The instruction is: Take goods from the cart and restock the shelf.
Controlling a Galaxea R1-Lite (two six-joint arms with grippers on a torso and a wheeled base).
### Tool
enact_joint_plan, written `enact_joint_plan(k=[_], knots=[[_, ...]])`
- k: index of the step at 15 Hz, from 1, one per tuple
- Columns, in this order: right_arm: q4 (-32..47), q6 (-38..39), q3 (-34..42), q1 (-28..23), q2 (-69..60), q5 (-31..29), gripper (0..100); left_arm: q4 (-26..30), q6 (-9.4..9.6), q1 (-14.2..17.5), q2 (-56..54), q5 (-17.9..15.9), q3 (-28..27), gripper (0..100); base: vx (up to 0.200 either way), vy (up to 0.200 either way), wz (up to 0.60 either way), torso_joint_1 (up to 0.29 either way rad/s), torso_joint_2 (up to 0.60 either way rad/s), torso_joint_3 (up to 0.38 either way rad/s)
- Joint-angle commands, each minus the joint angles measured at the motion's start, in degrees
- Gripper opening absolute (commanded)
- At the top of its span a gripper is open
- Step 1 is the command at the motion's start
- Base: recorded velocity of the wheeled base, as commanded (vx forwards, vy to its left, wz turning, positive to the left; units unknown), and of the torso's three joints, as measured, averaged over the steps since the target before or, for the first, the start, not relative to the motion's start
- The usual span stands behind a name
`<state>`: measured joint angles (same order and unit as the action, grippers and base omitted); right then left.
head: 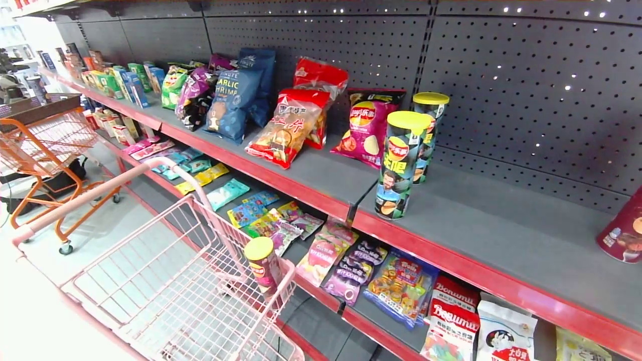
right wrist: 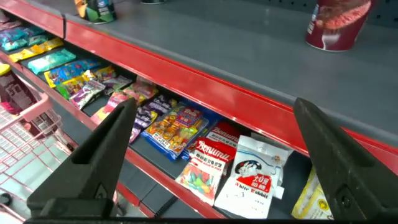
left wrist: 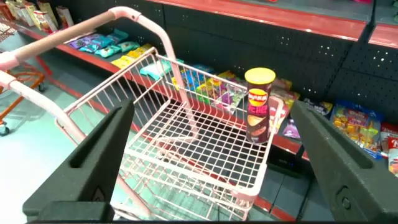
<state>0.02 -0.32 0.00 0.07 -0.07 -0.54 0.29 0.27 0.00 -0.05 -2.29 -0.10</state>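
Cart (head: 125,250): pink wire basket holding one can (head: 264,265).
Can: stands in the cart corner nearest the shelf (head: 501,235), seemingly against the wire wall.
Can axis: vertical, yellow lid up.
Shelf: two lidded tubes (head: 404,163) upright near its front edge, bags (head: 281,130) to their left, a dark red tub (head: 622,230) far right.
Left gripper (left wrist: 211,109): jaws spread wide above the cart, holding nothing, apart from the can.
Right gripper (right wrist: 214,106): jaws spread wide, before the shelf's red edge.
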Motion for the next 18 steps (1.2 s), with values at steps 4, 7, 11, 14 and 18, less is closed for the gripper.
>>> enact_joint_plan(k=[4, 7, 11, 14, 18], knots=[[0.1, 0.1, 0.0, 0.0, 0.1, 0.0, 100, 0.1, 0.00, 0.0, 0.0, 0.0, 0.0, 100, 0.000, 0.000, 0.00, -0.133, 0.33, 0.182], [0.1, 0.1, 0.0, 0.0, 0.1, 0.0, 100, 0.1, 0.00, 0.0, 0.0, 0.0, 0.0, 100, 0.000, 0.000, 0.00, -0.149, 0.39, 0.225], [0.1, 0.1, 0.0, 0.0, 0.1, 0.0, 100, 0.1, 0.00, 0.0, 0.0, 0.0, 0.0, 100, 0.000, 0.000, 0.00, -0.188, 0.49, 0.305], [0.1, 0.1, 0.0, 0.0, 0.1, 0.0, 100, 0.1, 0.08, 0.0, 0.0, 0.0, 0.0, 100, 0.000, 0.000, 0.00, -0.212, 0.55, 0.347], [0.1, 0.1, 0.0, 0.0, 0.1, 0.0, 100, 0.1, 0.52, -0.1, 0.3, -0.3, -0.1, 100, 0.000, 0.000, 0.00, -0.144, 0.41, 0.282]])
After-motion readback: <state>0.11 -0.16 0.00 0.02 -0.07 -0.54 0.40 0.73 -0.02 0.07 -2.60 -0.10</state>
